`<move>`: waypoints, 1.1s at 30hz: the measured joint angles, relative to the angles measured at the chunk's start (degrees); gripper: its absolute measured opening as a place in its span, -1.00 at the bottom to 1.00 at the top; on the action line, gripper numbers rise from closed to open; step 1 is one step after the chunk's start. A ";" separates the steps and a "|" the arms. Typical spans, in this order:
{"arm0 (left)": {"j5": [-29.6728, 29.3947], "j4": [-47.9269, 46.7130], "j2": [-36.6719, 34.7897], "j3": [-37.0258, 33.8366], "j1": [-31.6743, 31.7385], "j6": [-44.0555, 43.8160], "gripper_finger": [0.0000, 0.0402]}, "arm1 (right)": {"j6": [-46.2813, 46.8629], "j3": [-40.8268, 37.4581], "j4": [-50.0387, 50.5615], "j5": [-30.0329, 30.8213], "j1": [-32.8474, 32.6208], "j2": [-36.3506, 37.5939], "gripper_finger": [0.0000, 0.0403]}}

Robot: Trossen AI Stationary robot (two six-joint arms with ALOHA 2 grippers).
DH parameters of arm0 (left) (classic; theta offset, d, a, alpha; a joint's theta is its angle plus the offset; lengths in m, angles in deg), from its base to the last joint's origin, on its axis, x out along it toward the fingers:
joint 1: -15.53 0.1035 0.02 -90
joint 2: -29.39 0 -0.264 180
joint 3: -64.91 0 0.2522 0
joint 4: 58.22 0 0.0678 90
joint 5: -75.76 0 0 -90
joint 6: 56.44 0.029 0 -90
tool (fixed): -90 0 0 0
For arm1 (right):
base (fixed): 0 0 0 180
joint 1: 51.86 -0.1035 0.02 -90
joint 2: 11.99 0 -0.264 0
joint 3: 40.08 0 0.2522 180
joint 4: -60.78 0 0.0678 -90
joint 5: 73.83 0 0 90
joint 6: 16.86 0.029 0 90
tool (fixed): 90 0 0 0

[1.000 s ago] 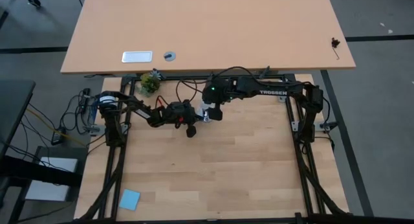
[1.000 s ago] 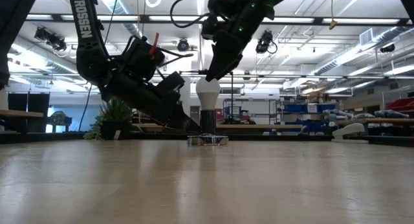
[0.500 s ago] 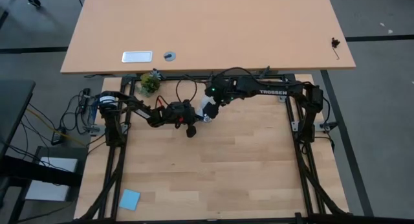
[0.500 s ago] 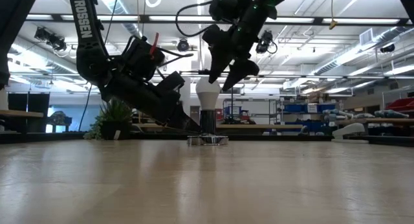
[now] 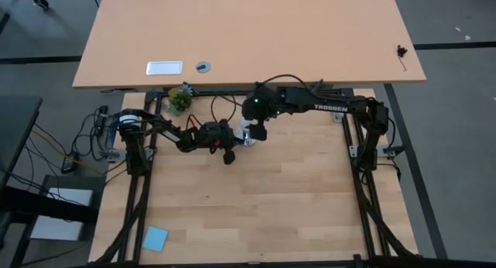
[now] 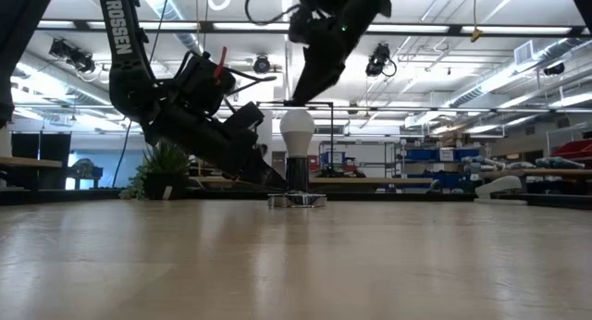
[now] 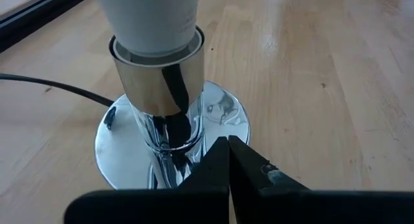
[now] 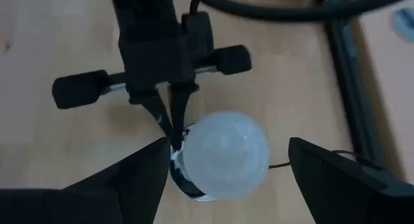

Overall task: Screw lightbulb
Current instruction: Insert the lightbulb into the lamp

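Observation:
The white lightbulb (image 6: pixel 297 130) stands upright in a chrome socket (image 7: pixel 162 88). The socket rises from a round silver base disc (image 7: pixel 220 117) that lies flat on the wooden table and trails a black cord (image 7: pixel 52 91). My left gripper (image 7: pixel 228 146) is shut and slants down from the table's left to the disc. My right gripper (image 8: pixel 228 145) is open just above the bulb (image 8: pixel 223 153). Its fingers stand wide on either side of the bulb, clear of it. My left gripper rests its shut fingertips (image 7: pixel 220 153) on the top of the base disc (image 7: pixel 223 123), just beside the socket's stem. The fingers slant down from the table's left (image 6: pixel 268 177). The disc lies flat on the table with the socket and bulb upright on it.
A small potted plant (image 5: pixel 180 100) stands at the table's far left edge. A blue note (image 5: pixel 155 238) lies near the front left corner. The cord (image 5: pixel 221 105) loops toward the far edge. Bare wood (image 5: pixel 294 198) lies on the near and right sides of the socket.
My right gripper, which sat down around the bulb's top a second ago, has turned about its own axis and risen a little, so it now stands clear above the bulb. The bulb, socket and left gripper have stayed put.

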State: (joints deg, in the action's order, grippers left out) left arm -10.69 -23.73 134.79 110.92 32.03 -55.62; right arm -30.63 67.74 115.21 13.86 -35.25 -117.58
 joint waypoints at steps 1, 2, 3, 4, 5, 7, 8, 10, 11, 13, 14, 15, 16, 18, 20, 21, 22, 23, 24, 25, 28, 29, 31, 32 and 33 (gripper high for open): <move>0.00 -0.01 0.00 0.02 0.01 0.00 -1.00 | -0.15 -0.07 0.15 -1.54 0.50 -0.23 0.58; -0.02 -0.07 0.02 0.00 0.02 0.00 -1.00 | -0.17 -0.34 0.21 -2.78 0.95 -0.29 0.58; -0.02 -0.03 0.02 0.00 0.02 0.00 -1.00 | -0.24 -0.59 -0.07 -3.31 1.24 -0.50 0.57; -0.02 0.02 0.02 0.00 0.02 0.00 -1.00 | -0.46 -0.59 -0.96 -3.32 1.42 -0.90 0.57; -0.02 0.02 0.02 0.02 0.02 0.00 -1.00 | -0.70 -0.59 -1.21 -3.29 1.54 -1.19 0.56; -0.02 0.03 0.02 0.00 0.01 0.00 -1.00 | -1.41 -0.74 -0.43 -3.31 1.65 -1.56 0.55; 0.00 0.09 0.02 0.00 0.02 0.01 -1.00 | -2.02 -0.71 -1.55 -3.31 1.63 -1.89 0.55; 0.01 0.02 0.02 0.00 0.00 0.02 -1.00 | -2.84 -0.68 -1.55 -3.30 1.47 -2.15 0.54; 0.00 0.14 0.02 0.00 0.02 0.02 -1.00 | -2.92 -0.71 -1.09 -3.29 1.37 -2.19 0.53; -0.02 0.05 0.02 0.02 0.02 0.04 -1.00 | -2.93 -0.72 -1.67 -3.27 1.22 -2.20 0.50; -0.02 0.02 0.02 0.00 0.02 0.04 -1.00 | -2.87 -0.72 -1.71 -3.24 1.14 -2.20 0.48; -0.02 0.15 0.02 0.00 0.02 0.05 -1.00 | -2.46 -0.72 -1.71 -2.98 1.14 -2.20 0.45; -0.02 0.20 0.02 0.02 0.02 0.05 -1.00 | -1.69 -0.72 -1.67 -2.48 1.14 -2.20 0.42; -0.02 0.14 0.02 0.01 0.02 0.05 -1.00 | -1.15 -0.72 -1.63 -2.24 1.14 -2.20 0.35; -0.02 0.19 0.02 0.02 0.02 0.07 -1.00 | -1.15 -0.72 -1.15 -2.22 1.14 -2.39 0.27; -0.04 0.04 0.02 0.02 0.02 0.07 -1.00 | -1.07 -0.65 -1.82 -2.23 1.01 -2.74 0.24; -0.04 0.00 0.02 0.02 0.02 0.07 -1.00 | -0.84 -0.61 -2.36 -2.24 0.99 -2.91 0.22; -0.04 0.03 0.02 0.02 0.02 0.07 -1.00 | -0.44 -0.61 -2.24 -2.24 0.99 -2.94 0.20; -0.06 0.13 0.02 0.02 0.02 0.07 -1.00 | -0.11 -0.61 -1.87 -2.24 0.99 -2.97 0.19; -0.06 0.11 0.02 0.02 0.02 0.04 -1.00 | 0.00 -0.47 -2.23 -2.24 0.85 -3.47 0.18; -0.06 0.04 0.02 0.02 0.02 0.04 -1.00 | 1.45 -0.41 -2.04 -1.57 0.75 -3.60 0.18; -0.11 -0.01 0.02 0.02 0.02 0.04 -1.00 | 2.92 -0.42 -2.08 -1.34 0.75 -3.59 0.19; -0.43 -0.03 0.02 0.02 0.02 0.04 -1.00 | 7.17 -0.42 -2.37 -0.89 0.72 -3.68 0.20; -0.44 -0.06 0.02 0.02 0.02 0.04 -1.00 | 10.59 -0.44 -2.03 -0.21 0.69 -3.59 0.20; -0.48 -0.07 0.02 0.02 0.02 0.04 -1.00 | 14.54 -0.36 -1.58 0.55 0.69 -3.53 0.20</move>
State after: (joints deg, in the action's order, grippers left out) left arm -11.17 -23.80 134.82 110.94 32.05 -55.58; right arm -16.09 67.38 113.62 14.41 -34.56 -121.11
